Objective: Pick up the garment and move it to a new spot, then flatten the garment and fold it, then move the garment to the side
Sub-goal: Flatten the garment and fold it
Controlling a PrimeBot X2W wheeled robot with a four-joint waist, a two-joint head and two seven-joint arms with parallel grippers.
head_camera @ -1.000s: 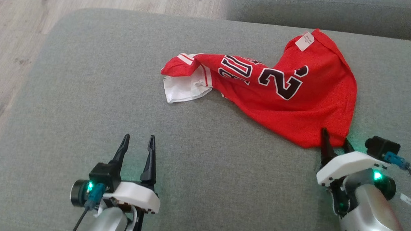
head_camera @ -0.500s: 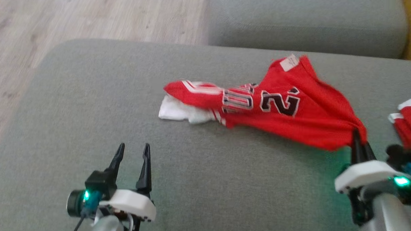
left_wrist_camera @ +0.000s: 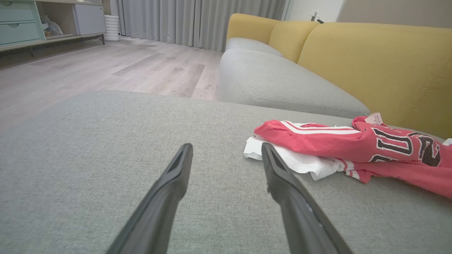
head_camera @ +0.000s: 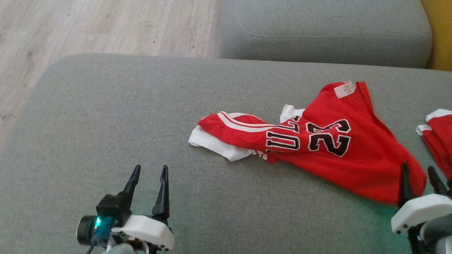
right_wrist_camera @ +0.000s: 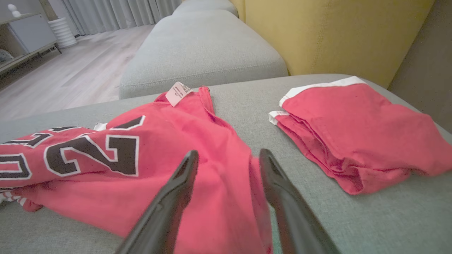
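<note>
The garment (head_camera: 360, 161) is a red jersey with black-and-white numbers and a white lining. It lies crumpled on the grey cushion (head_camera: 110, 111), right of centre, with a white label at its far corner. My right gripper (head_camera: 417, 169) stands open over the jersey's near right corner, and in the right wrist view red cloth (right_wrist_camera: 141, 169) lies under and between its fingers (right_wrist_camera: 229, 155). My left gripper (head_camera: 149, 171) is open above bare cushion at the lower left. In the left wrist view its fingers (left_wrist_camera: 226, 150) point at the jersey's white end (left_wrist_camera: 353, 148), apart from it.
A second red garment (head_camera: 445, 142), folded, lies at the cushion's right edge, close to my right gripper (right_wrist_camera: 353, 130). Another grey cushion (head_camera: 319, 28) sits behind, with a yellow backrest (head_camera: 447, 33) at the right. Wooden floor (head_camera: 83, 16) lies beyond the left edge.
The head camera has shifted. My right gripper, shut on the jersey's corner and lifting it before, has opened, and the jersey now rests on the cushion. The left gripper holds its pose.
</note>
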